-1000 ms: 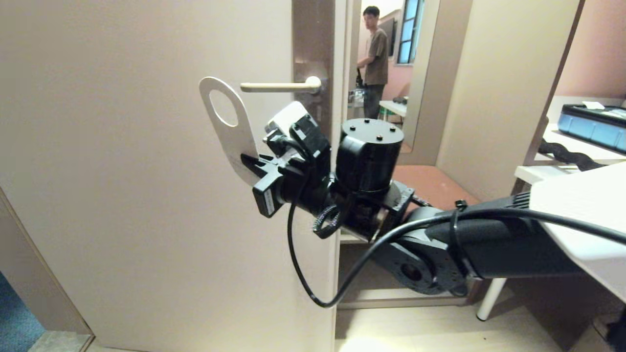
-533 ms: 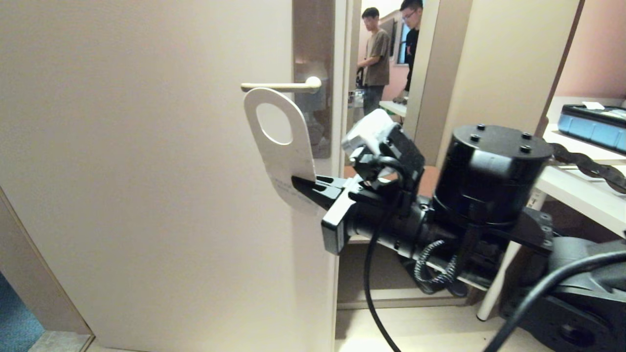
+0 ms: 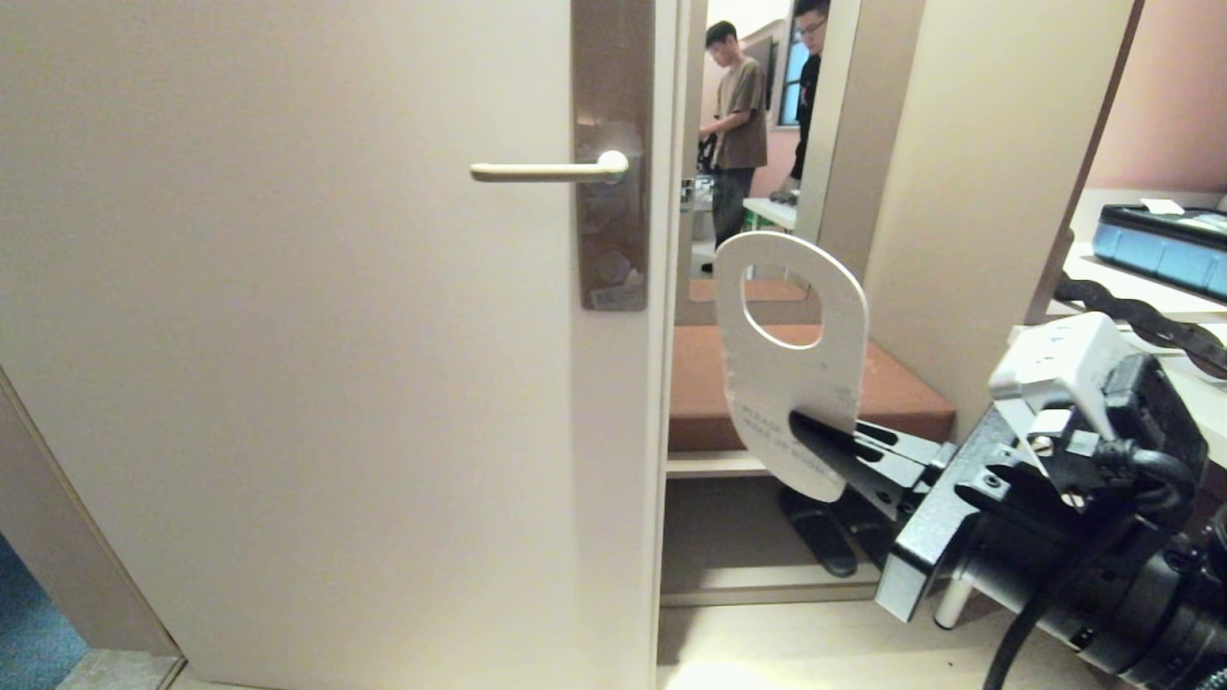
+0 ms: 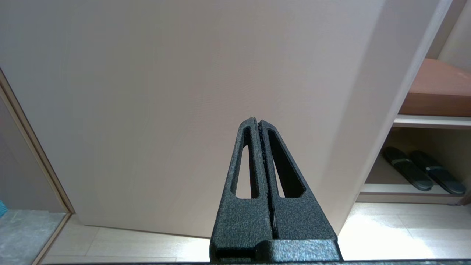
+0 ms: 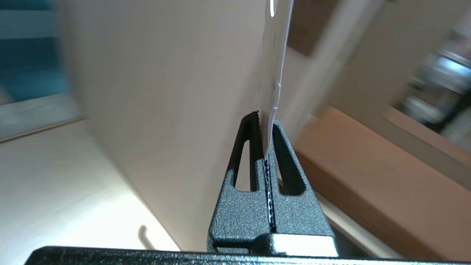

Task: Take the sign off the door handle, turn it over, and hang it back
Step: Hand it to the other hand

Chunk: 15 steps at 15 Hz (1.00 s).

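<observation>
Right gripper (image 3: 815, 443) clamped on sign (image 3: 786, 369) at lower end, hole end up, so hole stays free for rehanging. Sign off door handle (image 3: 548, 172), well apart, right of door edge. White face toward head camera. Left gripper (image 4: 259, 127) closed, empty, parked facing door (image 3: 288, 335).

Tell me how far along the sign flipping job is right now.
Done: the sign is off the door handle. In hand: the right gripper pinches its lower end, white face showing, right of the door edge. Left: turning it over and hanging it back. The left gripper is parked, shut.
</observation>
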Available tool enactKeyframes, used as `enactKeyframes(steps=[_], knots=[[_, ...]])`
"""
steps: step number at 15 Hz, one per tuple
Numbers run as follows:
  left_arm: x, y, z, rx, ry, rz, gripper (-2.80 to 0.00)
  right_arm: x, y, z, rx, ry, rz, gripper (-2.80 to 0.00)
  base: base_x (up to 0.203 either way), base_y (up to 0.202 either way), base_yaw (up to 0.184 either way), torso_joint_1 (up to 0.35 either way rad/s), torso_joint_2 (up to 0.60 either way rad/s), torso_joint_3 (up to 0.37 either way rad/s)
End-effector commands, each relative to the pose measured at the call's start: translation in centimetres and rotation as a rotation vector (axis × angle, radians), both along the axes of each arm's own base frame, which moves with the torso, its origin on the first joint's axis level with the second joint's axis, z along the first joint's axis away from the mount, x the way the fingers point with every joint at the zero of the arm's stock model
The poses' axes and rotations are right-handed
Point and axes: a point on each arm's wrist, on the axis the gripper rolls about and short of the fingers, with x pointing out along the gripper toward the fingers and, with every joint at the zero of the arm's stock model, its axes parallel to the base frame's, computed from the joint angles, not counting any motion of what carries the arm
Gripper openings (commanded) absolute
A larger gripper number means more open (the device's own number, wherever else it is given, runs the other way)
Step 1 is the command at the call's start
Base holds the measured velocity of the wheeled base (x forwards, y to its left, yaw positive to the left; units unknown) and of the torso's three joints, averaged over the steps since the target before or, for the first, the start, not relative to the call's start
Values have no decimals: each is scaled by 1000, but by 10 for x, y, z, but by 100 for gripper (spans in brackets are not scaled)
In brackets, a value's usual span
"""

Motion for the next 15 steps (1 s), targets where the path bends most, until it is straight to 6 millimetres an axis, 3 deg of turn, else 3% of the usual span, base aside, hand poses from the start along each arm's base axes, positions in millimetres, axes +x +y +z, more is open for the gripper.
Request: enactKeyframes(steps=[1, 9, 12, 15], knots=[[0, 0, 0, -1, 0, 1, -280, -12, -16, 3, 25, -24, -72, -280, 0, 0, 0, 0, 0, 0], [0, 0, 0, -1, 0, 1, -280, -22, -38, -8, 1, -18, -186, -280, 0, 0, 0, 0, 0, 0], [0, 0, 0, -1, 0, 1, -280, -20, -63, -19, -36, -9, -313, -280, 0, 0, 0, 0, 0, 0], [0, 0, 0, 0, 0, 1, -280, -20, -102, -31, -65, -1, -484, -280, 0, 0, 0, 0, 0, 0]])
